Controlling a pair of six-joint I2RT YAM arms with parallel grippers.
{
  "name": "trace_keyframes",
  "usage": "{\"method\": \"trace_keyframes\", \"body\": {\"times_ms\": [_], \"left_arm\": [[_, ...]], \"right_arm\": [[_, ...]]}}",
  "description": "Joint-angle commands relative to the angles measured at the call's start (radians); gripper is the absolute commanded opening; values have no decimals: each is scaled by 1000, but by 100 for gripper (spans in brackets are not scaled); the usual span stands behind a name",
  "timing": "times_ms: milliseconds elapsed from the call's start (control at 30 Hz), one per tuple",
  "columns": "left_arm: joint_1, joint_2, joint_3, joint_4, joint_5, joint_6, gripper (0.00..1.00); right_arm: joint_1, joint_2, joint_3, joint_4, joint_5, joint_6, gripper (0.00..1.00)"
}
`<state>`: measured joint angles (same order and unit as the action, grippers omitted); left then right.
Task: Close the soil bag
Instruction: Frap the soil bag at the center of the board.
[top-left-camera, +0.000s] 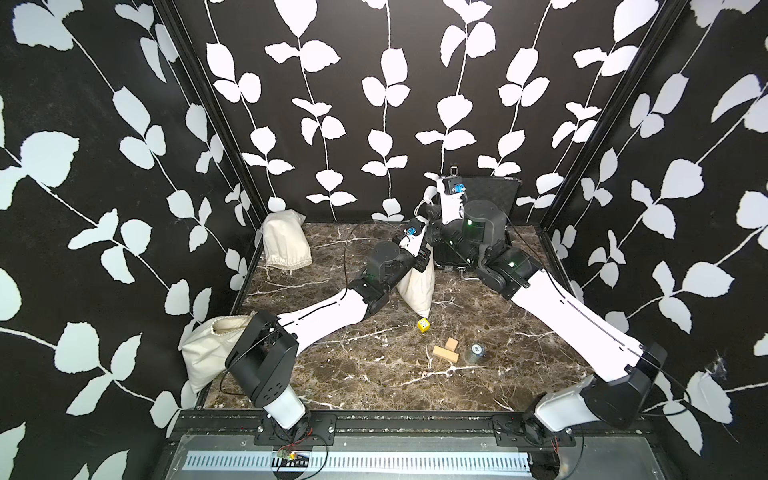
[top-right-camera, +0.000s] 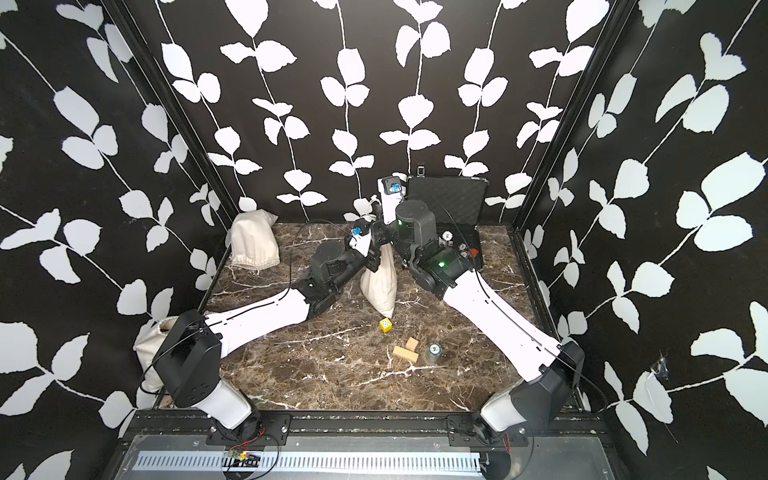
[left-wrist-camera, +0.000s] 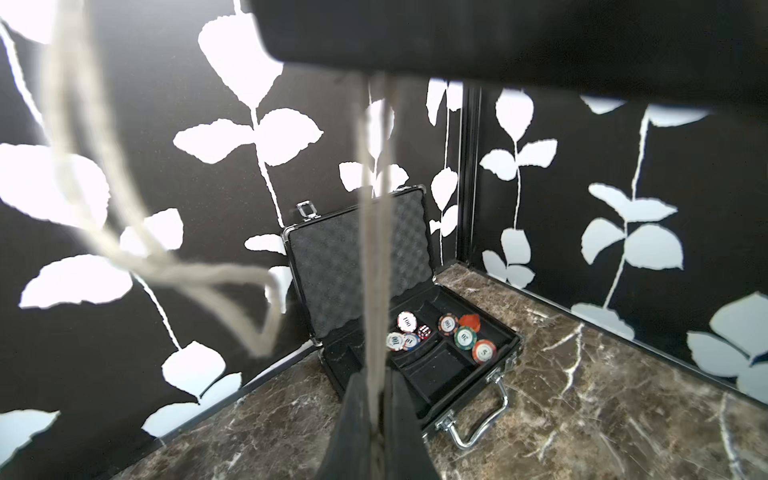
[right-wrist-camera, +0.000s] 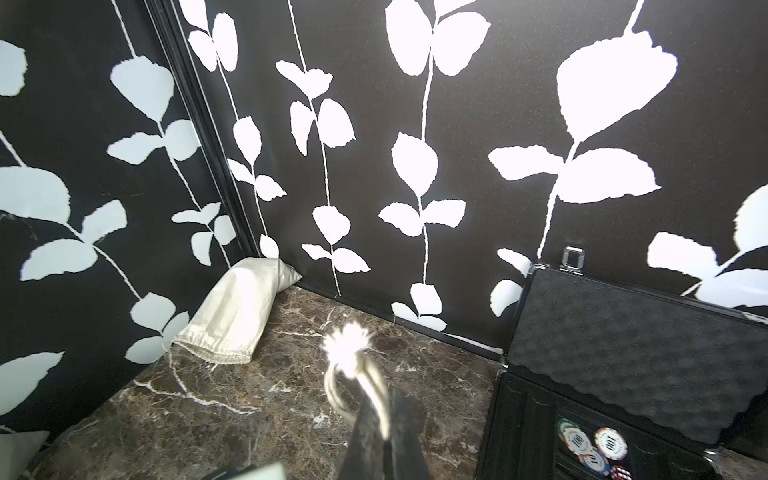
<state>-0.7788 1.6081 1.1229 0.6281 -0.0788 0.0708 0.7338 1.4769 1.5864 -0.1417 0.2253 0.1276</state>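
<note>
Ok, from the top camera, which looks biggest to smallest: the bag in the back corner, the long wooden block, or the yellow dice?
Largest to smallest:
1. back-corner bag
2. long wooden block
3. yellow dice, only a little smaller than the block

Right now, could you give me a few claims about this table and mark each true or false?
1. The left fingers pinch a cord of the middle bag. True.
2. The black case is shut. False: its lid stands open, with chips inside.
3. The yellow die lies in the case. False: it sits on the table, in front of the middle bag.
4. Three cloth bags are in view. True: the middle bag, a back bag and a front bag.
</note>
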Motion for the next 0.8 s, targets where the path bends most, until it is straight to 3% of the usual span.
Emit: {"method": "trace_keyframes", "body": {"times_ms": [0,167,333,767], "left_arm": [[-4,7,-65,-8,-73,-6,0],[2,75,-158,-106,-253,-13,0],[4,172,-216,-205,-349,-69,3],[26,314,-82,-502,-372,-187,18]], "right_arm": [[9,-49,68,71,48,-34,0],[5,-98,102,34,77,-74,0],[-11,-168,104,28,73,-94,0],[-144,-298,8,43,10,13,0]]}}
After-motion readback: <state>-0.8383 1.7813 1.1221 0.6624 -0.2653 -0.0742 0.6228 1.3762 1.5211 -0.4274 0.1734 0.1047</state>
